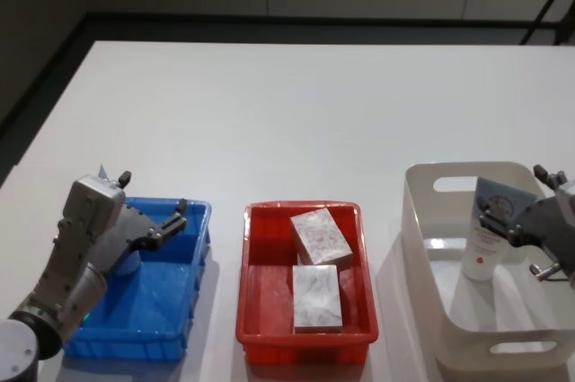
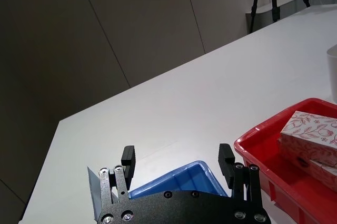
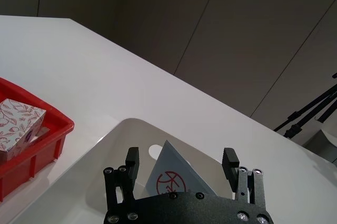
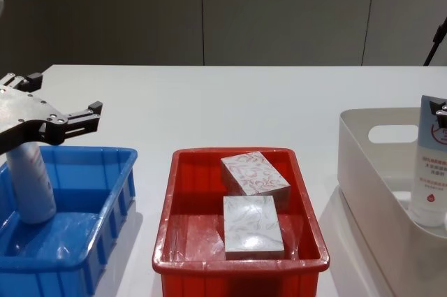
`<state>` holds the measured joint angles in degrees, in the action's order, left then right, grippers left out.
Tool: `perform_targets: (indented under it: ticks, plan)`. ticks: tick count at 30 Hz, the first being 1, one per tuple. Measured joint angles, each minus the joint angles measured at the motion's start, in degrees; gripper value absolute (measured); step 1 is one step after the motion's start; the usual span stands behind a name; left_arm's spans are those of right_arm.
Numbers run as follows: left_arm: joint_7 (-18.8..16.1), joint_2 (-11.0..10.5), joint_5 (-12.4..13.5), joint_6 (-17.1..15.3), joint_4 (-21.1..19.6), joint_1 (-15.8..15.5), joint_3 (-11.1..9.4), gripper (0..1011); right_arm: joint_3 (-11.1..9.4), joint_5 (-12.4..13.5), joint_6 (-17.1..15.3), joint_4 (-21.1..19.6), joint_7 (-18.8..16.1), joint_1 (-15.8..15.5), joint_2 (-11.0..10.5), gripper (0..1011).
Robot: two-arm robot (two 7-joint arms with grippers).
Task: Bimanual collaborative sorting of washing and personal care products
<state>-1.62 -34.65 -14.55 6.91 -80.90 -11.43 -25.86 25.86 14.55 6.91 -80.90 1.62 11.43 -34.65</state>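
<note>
Grippers flank the red tray (image 1: 251,274) at the middle of the white table (image 1: 296,112), one arm at work on each side. The left gripper (image 4: 59,108) hangs with its fingers spread wide above the blue bin (image 4: 105,241), which sits just left of the red tray; nothing is between the fingers. Beneath it a whitish bottle (image 4: 31,182) stands upright inside the blue bin, against the bin's left part. In the left wrist view the spread fingers (image 2: 129,156) frame a corner of the blue bin, with the red tray off to one side.

The right gripper (image 1: 517,207) hovers over the white basket (image 1: 431,247), which stands just right of the red tray, its fingers also apart and empty. The pale-blue tube (image 1: 492,229), printed with a red circled logo and red text, stands cap-down and leaning in the basket, close by the gripper's fingers; whether they touch it cannot be told. The right wrist view shows the tube's flat end (image 3: 171,174) between the open fingers (image 3: 131,158).

Two patterned boxes (image 4: 253,173) lie in the red tray, one behind the other, touching.
</note>
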Motion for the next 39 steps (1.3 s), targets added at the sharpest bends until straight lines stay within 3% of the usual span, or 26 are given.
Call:
perform_targets:
  ticks: [39]
  plan:
    - [0.0,0.0,0.0,0.0,0.0,0.0,0.0,1001,0.0,0.0,0.0,0.0,0.0,0.0,0.0,1001]
